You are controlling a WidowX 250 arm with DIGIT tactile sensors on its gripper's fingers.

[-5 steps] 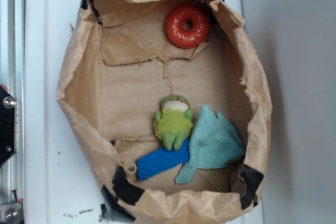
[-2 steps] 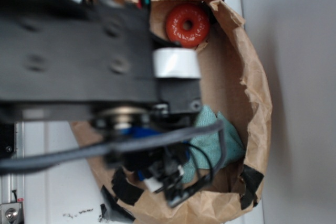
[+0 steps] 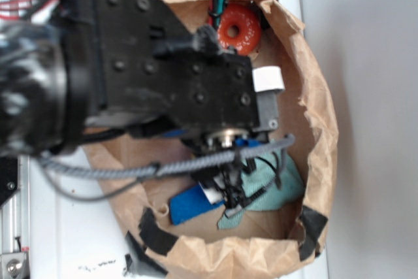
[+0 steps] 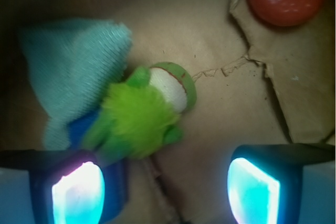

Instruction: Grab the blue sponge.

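End effector (image 4: 165,187) wide open, nothing in it, pads glowing at the bottom corners of the wrist view. Sponge (image 3: 191,203) lies lower centre of the bag (image 3: 313,96) in the exterior view, half under the frog (image 4: 140,114) and touching the cloth (image 4: 73,66). Best bet, I'd say: shift toward the sponge's bare end and straddle its narrow width, clear of both neighbours.

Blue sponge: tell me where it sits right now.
In the exterior view the blue sponge lies at the paper bag's lower edge, beside the teal cloth, partly under the arm.
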